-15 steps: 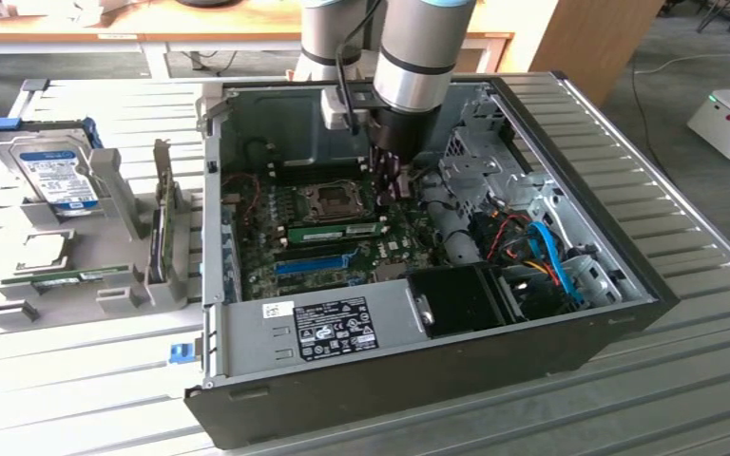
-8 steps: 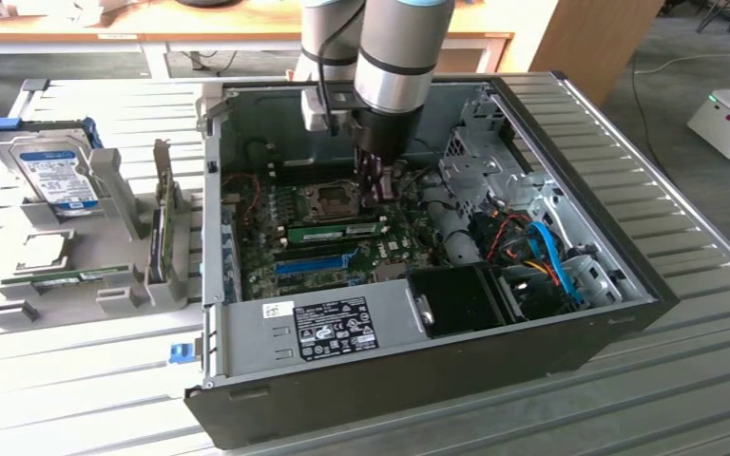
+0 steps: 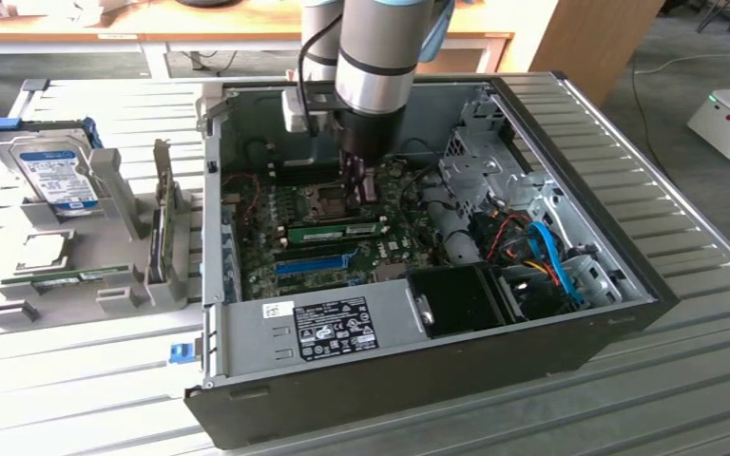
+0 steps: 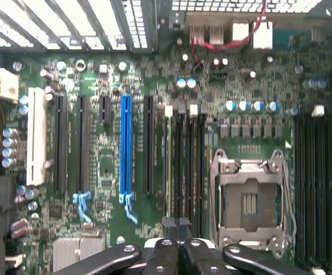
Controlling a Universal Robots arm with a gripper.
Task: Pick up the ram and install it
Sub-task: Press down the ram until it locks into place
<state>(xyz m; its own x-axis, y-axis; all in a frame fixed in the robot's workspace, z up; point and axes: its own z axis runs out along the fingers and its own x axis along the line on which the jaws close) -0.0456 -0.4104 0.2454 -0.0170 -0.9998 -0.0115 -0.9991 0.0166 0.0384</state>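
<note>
A green ram stick (image 3: 339,231) stands seated in a slot on the motherboard inside the open computer case (image 3: 593,328). In the wrist view it appears edge-on as the ram (image 4: 167,163) in the slot beside the black memory slots (image 4: 188,160). My gripper (image 3: 362,195) hangs inside the case just above the board, a little beyond the stick and next to the processor socket (image 4: 249,200). The gripper (image 4: 177,249) is shut, its fingers pressed together with nothing between them.
A blue slot strip (image 3: 312,264) lies near the seated stick. On the exterior view's left, a grey holder (image 3: 124,237) carries a hard drive (image 3: 54,176) and another green stick (image 3: 80,277). Blue and orange cables (image 3: 549,256) and a drive cage (image 3: 492,152) crowd the case's other side.
</note>
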